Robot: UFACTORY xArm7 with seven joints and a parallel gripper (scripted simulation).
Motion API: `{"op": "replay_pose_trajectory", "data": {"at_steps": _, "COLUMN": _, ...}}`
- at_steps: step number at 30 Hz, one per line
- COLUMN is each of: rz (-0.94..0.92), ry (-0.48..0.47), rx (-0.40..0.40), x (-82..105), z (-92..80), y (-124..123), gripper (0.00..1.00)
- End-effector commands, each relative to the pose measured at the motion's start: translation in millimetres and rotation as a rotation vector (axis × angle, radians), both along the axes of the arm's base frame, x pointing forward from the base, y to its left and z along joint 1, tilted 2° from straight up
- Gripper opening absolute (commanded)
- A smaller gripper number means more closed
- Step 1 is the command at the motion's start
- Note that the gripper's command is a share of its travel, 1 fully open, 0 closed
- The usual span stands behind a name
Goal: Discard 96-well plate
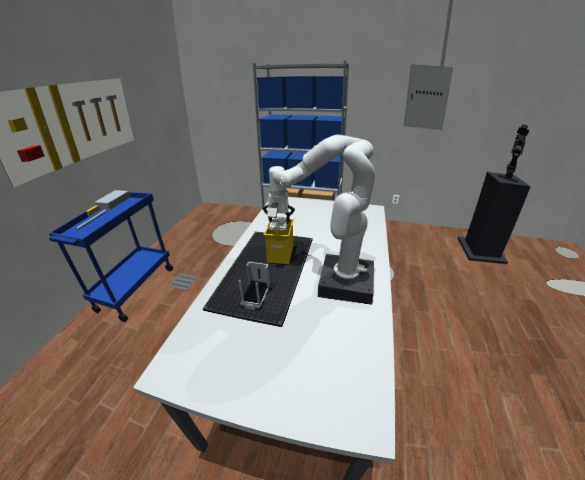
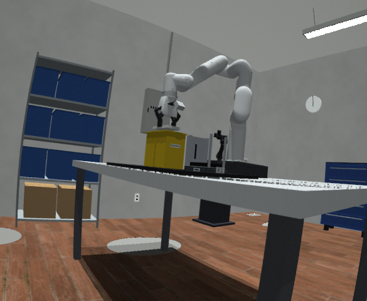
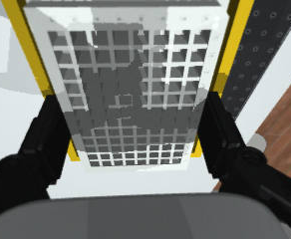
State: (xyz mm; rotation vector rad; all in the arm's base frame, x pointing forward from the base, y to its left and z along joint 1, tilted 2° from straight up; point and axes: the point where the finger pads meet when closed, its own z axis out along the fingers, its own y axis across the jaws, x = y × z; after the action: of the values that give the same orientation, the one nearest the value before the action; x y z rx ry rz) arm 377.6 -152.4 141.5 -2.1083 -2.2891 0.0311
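Top view, going left to right: we've got a blue cart (image 1: 148,196) by the wall, then the white counter (image 1: 282,392) with a black mat (image 1: 230,294) on it. On the mat sits the rack (image 1: 255,269), and just behind it the yellow bin (image 1: 279,248). Our claw (image 1: 278,219) hangs right over the bin's mouth, clamped on the plate (image 1: 278,223). To the right of that is the arm's black base (image 1: 328,295), and well off to the right a dark pedestal (image 1: 494,217).

From the side, the plate (image 2: 165,128) sits level, just above the bin's rim (image 2: 165,132), so it's not down inside.

Up close from the wrist, the black fingers grip the plate (image 3: 136,95) on its two long sides, with the bin's yellow walls (image 3: 21,35) showing on both sides beneath it.
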Motion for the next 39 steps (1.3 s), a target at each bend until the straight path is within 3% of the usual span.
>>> {"op": "replay_pose_trajectory", "data": {"at_steps": 1, "rz": 0.000, "ry": -0.004, "rx": -0.002, "x": 1.3, "z": 0.9, "y": -0.5, "gripper": 0.00}}
{"op": "replay_pose_trajectory", "data": {"at_steps": 29, "rz": 0.000, "ry": -0.004, "rx": -0.002, "x": 1.1, "z": -3.1, "y": -0.5, "gripper": 0.00}}
{"op": "replay_pose_trajectory", "data": {"at_steps": 30, "rz": 0.000, "ry": -0.004, "rx": -0.002, "x": 1.1, "z": -3.8, "y": -0.5, "gripper": 1.00}}
{"op": "replay_pose_trajectory", "data": {"at_steps": 39, "rz": 0.000, "ry": -0.004, "rx": -0.002, "x": 1.1, "z": -3.7, "y": -0.5, "gripper": 1.00}}
